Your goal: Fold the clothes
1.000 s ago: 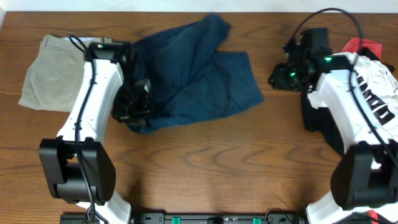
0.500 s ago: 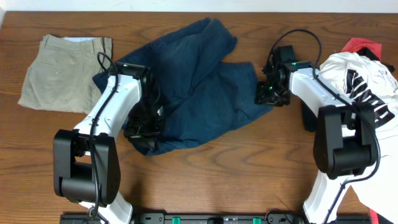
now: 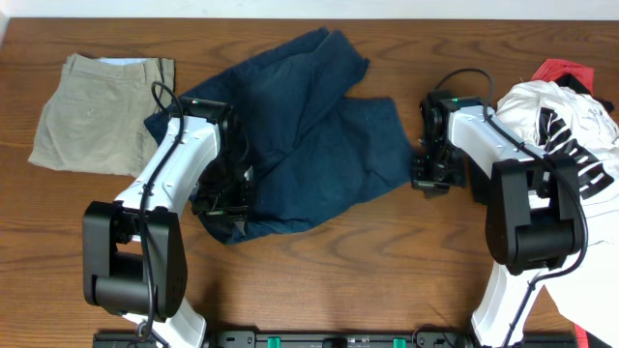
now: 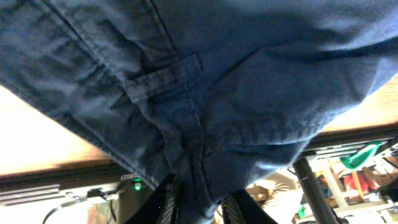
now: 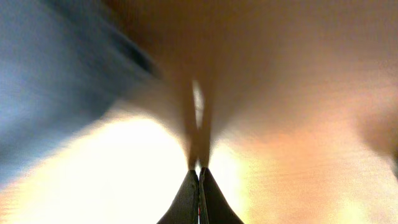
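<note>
Your right fingers (image 3: 429, 179) have slid off the trousers (image 3: 319, 126) toward the near edge and now sit on bare wood just beside the right hem. Your left arm and the cloth have hardly shifted.

Open room: the worktop (image 3: 368, 261) is bare wood in a broad band along the near edge, between the two arm bases. A narrow strip also shows at the right hem, where the right fingers stand. Just right of them lies a dark piece (image 3: 482, 184), and the shirt (image 3: 566, 130) and a red piece (image 3: 566, 70) crowd the right edge. The khakis (image 3: 92, 111) lie folded at the far left corner, close to the trousers' left side. One trouser leg runs up nearly to the far edge.

The trousers lie rumpled mid-worktop, nearer the far edge, with their near-left corner under your left fingers (image 3: 224, 201). In the left wrist view those fingers are closed down on a bunched fold by a seam. The cloth rises from between them, and a belt loop (image 4: 165, 78) lies above the pinch.

The right wrist view is heavily blurred. Its fingers are pressed tip to tip over wood, and the trousers are only a blue smear (image 5: 50, 74) off to the upper left.
</note>
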Controlling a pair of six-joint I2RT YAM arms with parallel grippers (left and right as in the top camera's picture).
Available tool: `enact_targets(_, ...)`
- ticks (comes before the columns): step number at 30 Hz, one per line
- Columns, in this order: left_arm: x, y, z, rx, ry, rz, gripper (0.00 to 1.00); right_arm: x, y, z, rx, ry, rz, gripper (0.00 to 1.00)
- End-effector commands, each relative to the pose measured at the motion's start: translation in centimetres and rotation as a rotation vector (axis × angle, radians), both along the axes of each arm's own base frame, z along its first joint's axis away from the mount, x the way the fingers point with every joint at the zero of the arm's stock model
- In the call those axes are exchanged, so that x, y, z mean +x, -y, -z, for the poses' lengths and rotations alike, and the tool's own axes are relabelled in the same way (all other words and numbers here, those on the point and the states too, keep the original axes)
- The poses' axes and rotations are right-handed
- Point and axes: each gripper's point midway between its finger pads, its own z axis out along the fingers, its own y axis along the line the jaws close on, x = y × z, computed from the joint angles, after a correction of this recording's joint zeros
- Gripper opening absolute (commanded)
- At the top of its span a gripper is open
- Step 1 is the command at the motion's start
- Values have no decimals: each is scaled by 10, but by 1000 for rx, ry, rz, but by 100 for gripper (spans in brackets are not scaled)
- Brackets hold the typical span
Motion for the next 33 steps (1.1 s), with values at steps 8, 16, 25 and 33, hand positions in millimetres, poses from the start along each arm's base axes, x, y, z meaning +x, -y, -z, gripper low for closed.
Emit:
enact_targets(8,-2,1,-1,-4,-8,5,25,12,7,-13,-5,75,48,15)
enact_targets(16,-6,1,-2,-5,-23,2,40,52,-28,-35,215,271,11,94)
enact_targets(25,-5,2,-3,-8,-24,-2,60,59,-20,-10,166,276,39,78)
enact_targets(33,-5,2,-2,-9,-21,-2,60,80,-19,7,147,346,72,69)
